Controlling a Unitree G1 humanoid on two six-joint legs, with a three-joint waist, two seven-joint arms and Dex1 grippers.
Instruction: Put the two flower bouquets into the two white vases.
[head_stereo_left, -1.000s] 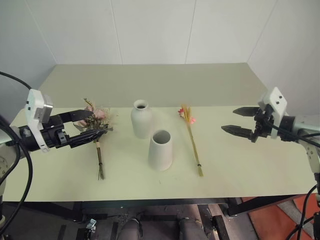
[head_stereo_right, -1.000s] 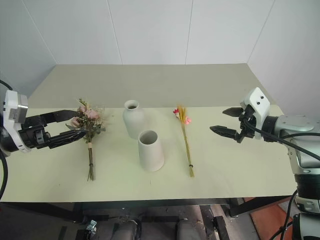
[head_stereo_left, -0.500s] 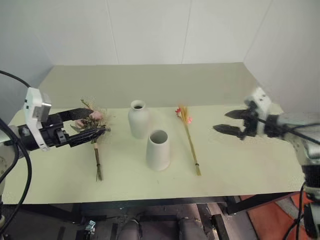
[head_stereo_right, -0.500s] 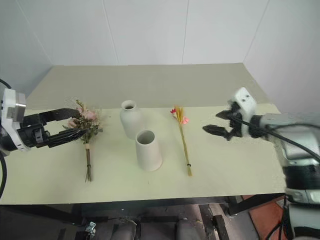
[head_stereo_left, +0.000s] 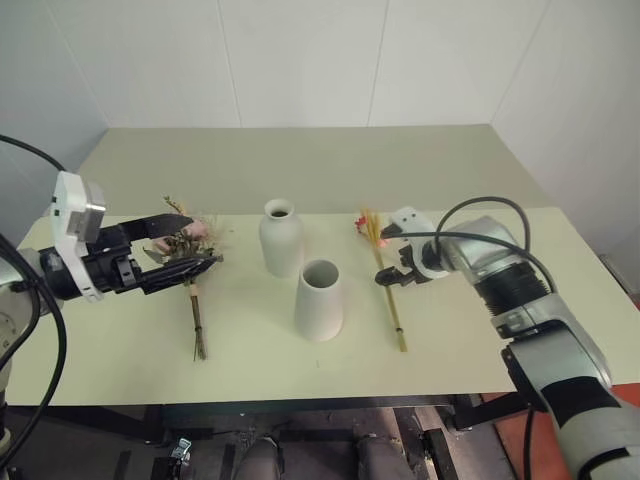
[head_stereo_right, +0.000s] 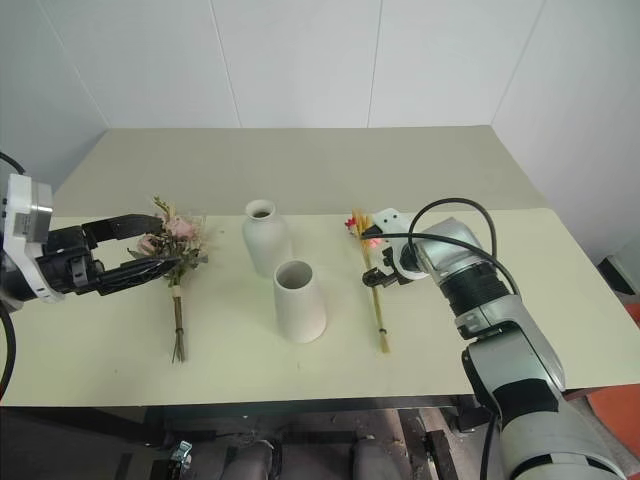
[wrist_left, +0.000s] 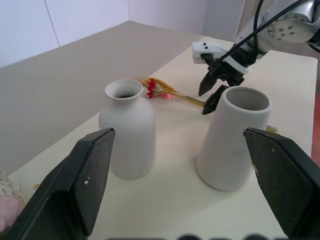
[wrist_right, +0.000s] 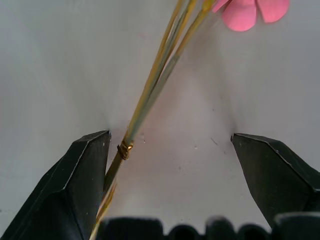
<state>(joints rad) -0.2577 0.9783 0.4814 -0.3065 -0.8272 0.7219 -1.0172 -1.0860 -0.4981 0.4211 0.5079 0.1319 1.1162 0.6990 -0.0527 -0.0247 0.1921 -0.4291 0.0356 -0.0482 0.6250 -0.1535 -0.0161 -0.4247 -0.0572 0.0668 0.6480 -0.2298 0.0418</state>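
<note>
So the right gripper (head_stereo_left: 388, 277) has swung in from the right edge and now hangs wide open over the grass bunch (head_stereo_left: 385, 283), centre-right on the table (head_stereo_left: 480, 340), so a pickup looks imminent. The left gripper (head_stereo_left: 190, 245), also spread, sits by the rose bunch (head_stereo_left: 192, 262) at left. The bottle vase (head_stereo_left: 281, 237) and cone vase (head_stereo_left: 320, 299) stand close beside the stems, easy to bump.
</note>
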